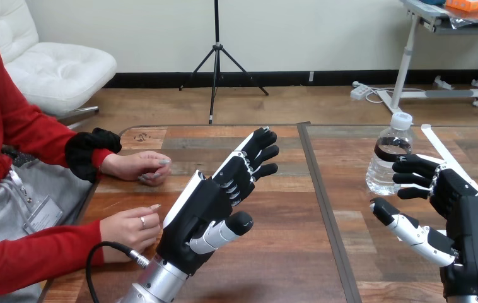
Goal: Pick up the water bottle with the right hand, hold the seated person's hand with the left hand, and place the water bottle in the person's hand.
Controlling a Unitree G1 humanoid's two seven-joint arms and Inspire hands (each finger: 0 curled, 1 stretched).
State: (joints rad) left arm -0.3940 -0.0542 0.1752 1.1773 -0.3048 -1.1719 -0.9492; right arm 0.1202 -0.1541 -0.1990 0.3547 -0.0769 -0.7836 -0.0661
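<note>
In the head view, the water bottle (389, 154) is standing upright on the tabletop (287, 252) at the right. The right hand (463, 211) is hanging just beside it, partly open, probably lining up a grasp. The left hand (202, 211) is hovering open, fingers straight, near the person's lower hand (132, 227), likely ready to take it.

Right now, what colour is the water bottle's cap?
White cap on the clear water bottle; best in the head view.

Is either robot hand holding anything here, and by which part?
Nothing is held. The right hand is partly open, its fingers beside the water bottle; the left hand is open.
</note>
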